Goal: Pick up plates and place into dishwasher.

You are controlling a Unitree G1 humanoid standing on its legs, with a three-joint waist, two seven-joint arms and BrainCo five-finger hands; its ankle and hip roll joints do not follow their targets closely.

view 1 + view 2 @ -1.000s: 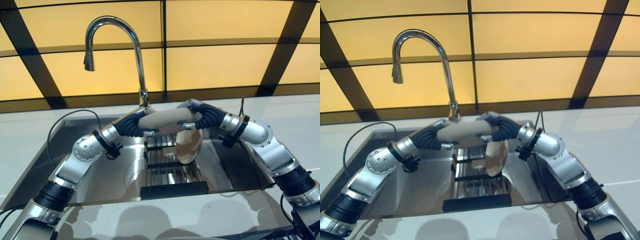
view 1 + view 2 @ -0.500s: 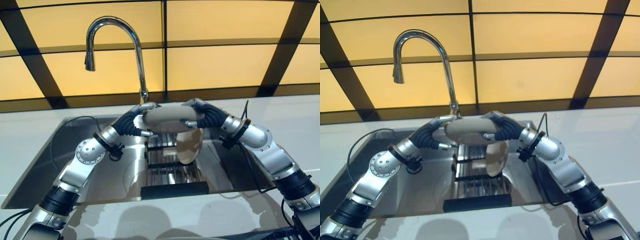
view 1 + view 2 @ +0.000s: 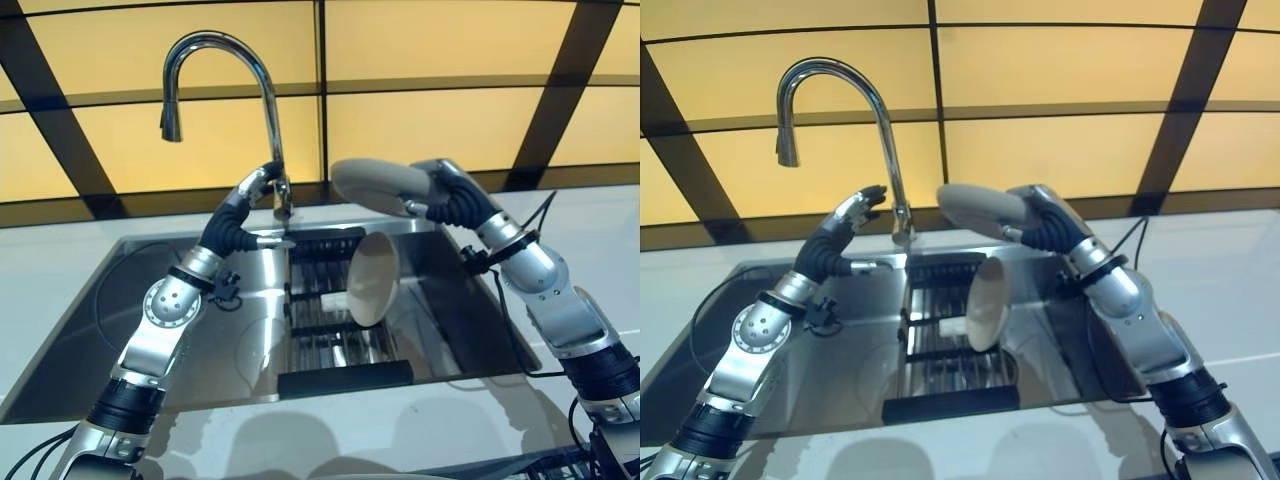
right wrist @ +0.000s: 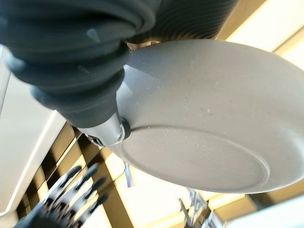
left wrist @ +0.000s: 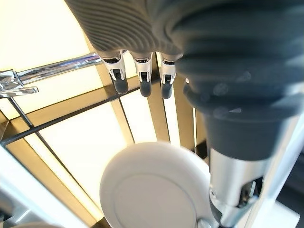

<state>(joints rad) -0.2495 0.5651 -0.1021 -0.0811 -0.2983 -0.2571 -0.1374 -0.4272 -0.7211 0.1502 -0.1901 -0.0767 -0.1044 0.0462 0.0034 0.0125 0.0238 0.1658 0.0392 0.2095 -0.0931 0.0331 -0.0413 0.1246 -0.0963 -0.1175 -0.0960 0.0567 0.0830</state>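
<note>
Though racked in sink point(image 3: 130, 310) — one plate point(image 3: 371, 279).

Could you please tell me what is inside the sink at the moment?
In the sink a dish rack holds one plate on edge. What lies under the rack is covered. A second plate is above, in the right hand.

A plate point(image 3: 372, 279) stands in the rack point(image 3: 330, 335) inside the sink point(image 3: 215, 345).

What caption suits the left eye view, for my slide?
Right hand holds a plate above the sink; left hand open.
</note>
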